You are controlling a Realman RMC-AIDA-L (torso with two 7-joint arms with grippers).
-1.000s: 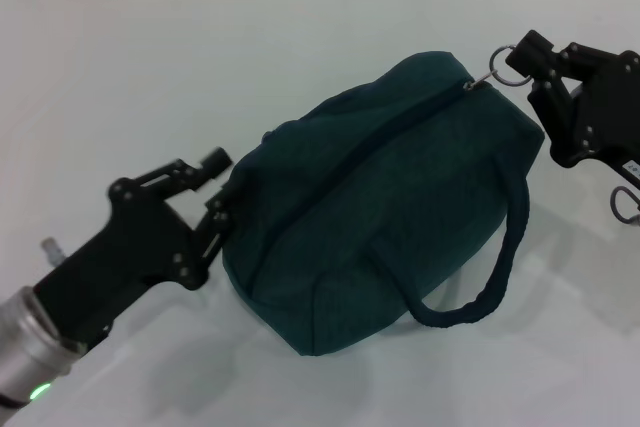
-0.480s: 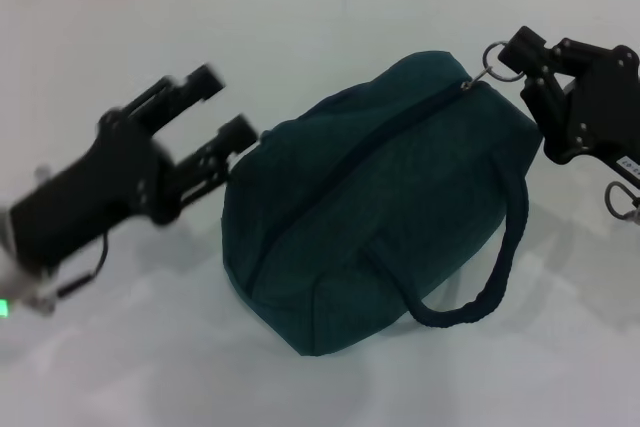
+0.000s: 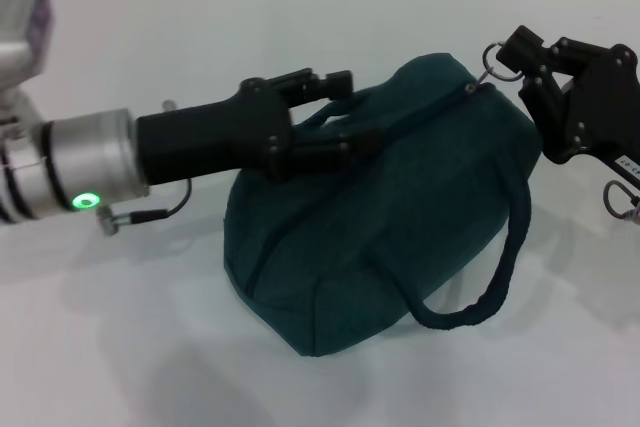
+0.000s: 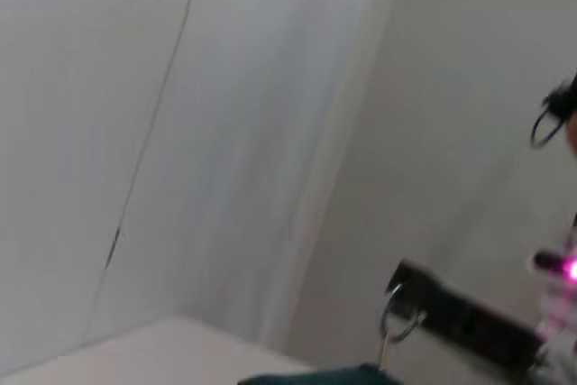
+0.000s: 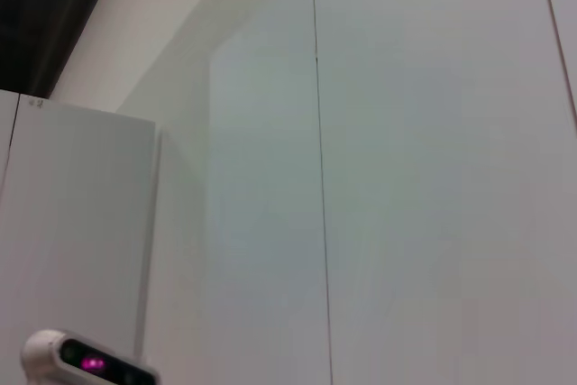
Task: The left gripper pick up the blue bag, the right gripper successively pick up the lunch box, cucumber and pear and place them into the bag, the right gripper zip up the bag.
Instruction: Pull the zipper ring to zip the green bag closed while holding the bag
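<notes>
The blue bag [image 3: 400,207] lies on the white table, its long zipper drawn shut along the top. My left gripper [image 3: 335,115] reaches over the bag's upper left side, open, with the far loop handle [image 3: 340,107] between its fingers. At the bag's far right end my right gripper [image 3: 512,50] is shut on the metal ring pull [image 3: 494,59]. The left wrist view shows that ring pull [image 4: 397,322] and the right gripper [image 4: 460,317] above a sliver of the bag [image 4: 315,376]. The lunch box, cucumber and pear are out of view.
The near loop handle [image 3: 495,267] hangs off the bag's right side onto the table [image 3: 120,347]. A small cable loop [image 3: 622,202] dangles from the right arm. The right wrist view shows only wall panels and a white device [image 5: 86,362].
My left gripper let go of the bag's left end, opened, and swung up and right over the bag's top. The right gripper stayed on the ring pull.
</notes>
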